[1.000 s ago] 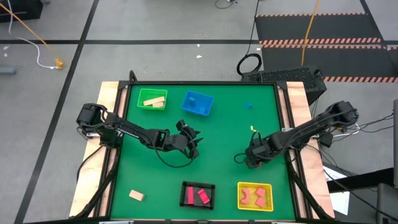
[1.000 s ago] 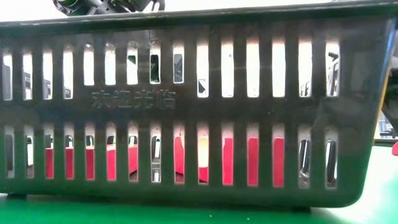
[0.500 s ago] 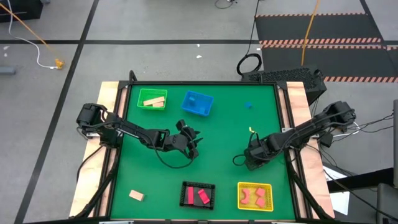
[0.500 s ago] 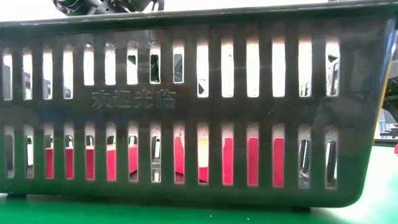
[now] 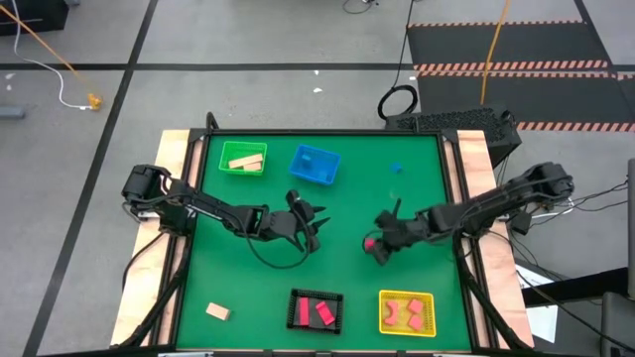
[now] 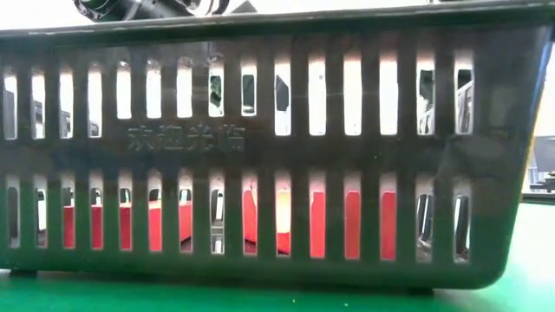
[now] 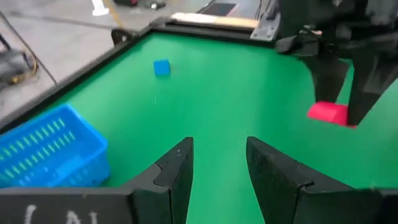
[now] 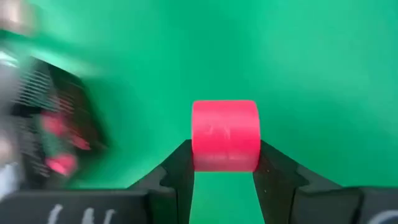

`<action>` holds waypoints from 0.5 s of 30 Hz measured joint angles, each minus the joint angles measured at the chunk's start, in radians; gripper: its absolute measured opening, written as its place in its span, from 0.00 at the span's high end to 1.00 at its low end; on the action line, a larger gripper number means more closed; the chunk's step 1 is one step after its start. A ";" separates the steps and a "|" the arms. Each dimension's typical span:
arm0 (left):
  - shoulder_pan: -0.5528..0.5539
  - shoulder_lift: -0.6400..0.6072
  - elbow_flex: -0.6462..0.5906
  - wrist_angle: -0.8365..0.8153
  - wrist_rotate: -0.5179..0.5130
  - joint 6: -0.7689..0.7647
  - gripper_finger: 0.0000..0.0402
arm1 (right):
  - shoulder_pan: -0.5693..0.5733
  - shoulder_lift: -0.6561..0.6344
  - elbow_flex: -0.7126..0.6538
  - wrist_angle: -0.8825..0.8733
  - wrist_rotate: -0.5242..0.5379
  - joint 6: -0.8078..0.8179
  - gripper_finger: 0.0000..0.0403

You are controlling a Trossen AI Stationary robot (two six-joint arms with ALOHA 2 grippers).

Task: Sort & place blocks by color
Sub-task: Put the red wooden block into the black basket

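Green table top (image 5: 347, 198) with wooden side rails, grey floor around it. Along the far edge we see a green basket (image 5: 242, 158) with tan blocks (image 5: 245, 161) inside and a blue basket (image 5: 315, 165) just beside it; a small blue cube (image 5: 397, 168) lies alone further along that edge. Near edge: black basket (image 5: 316, 310) holding pink-red blocks (image 5: 312, 314), yellow basket (image 5: 406, 312) also holding pink-red blocks (image 5: 405, 312), and one tan block (image 5: 218, 311) loose near the left corner.

Right gripper (image 5: 373, 246) is mid-table, between the blue and yellow baskets, pinching a pink-red block (image 8: 225, 135) between its fingers (image 8: 180, 168); our wrist view shows the block clamped on both sides, above the green mat.

Left gripper (image 5: 310, 230) sits left of centre, near the blue basket, fingers (image 7: 177, 171) spread with nothing between them. Its wrist camera looks at the right gripper and the held block.

Low view is blocked by the black basket wall.
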 joint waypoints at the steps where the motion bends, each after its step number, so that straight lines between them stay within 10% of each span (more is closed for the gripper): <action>1: 0.000 0.000 0.000 0.013 0.000 0.023 0.63 | -0.011 -0.002 0.000 0.063 0.022 -0.052 0.72; 9: -0.003 0.000 0.000 0.044 0.018 0.374 0.63 | -0.067 0.022 0.001 0.352 -0.005 -0.313 0.72; 15: -0.009 0.000 0.000 0.076 0.216 0.760 0.63 | -0.092 0.022 0.001 0.381 -0.082 -0.331 0.72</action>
